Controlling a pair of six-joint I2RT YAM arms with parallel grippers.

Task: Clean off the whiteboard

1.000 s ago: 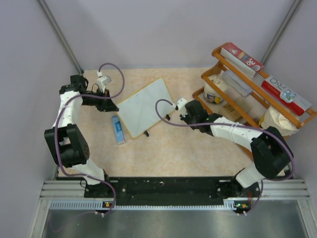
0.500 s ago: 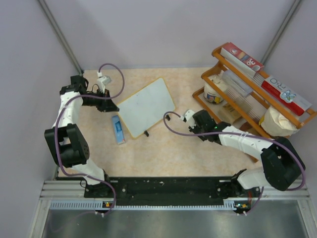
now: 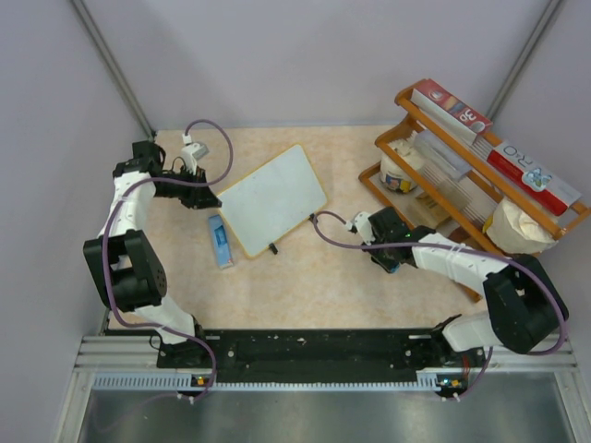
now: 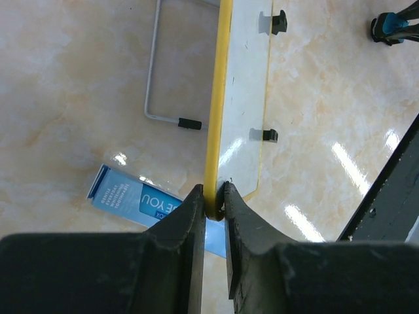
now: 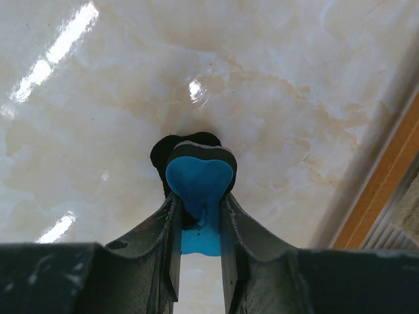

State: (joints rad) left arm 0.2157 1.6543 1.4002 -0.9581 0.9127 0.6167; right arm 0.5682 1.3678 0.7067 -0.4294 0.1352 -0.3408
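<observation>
The whiteboard is tilted up on its stand at the table's middle left, and its face looks blank white. My left gripper is shut on its yellow-wood frame at the left corner; the left wrist view shows the frame edge pinched between my fingers. My right gripper is off the board, to its right, low over the table. It is shut on the blue-black eraser, which points down at the table top. The eraser also shows far off in the left wrist view.
A narrow blue box lies flat just left of the board's near corner, also seen under my left fingers. The board's wire stand rests behind it. A wooden rack with boxes and a tub stands at the right.
My right gripper has moved with the eraser off the whiteboard, to the right and down toward the table. The left gripper keeps its hold; the board has not visibly moved.
</observation>
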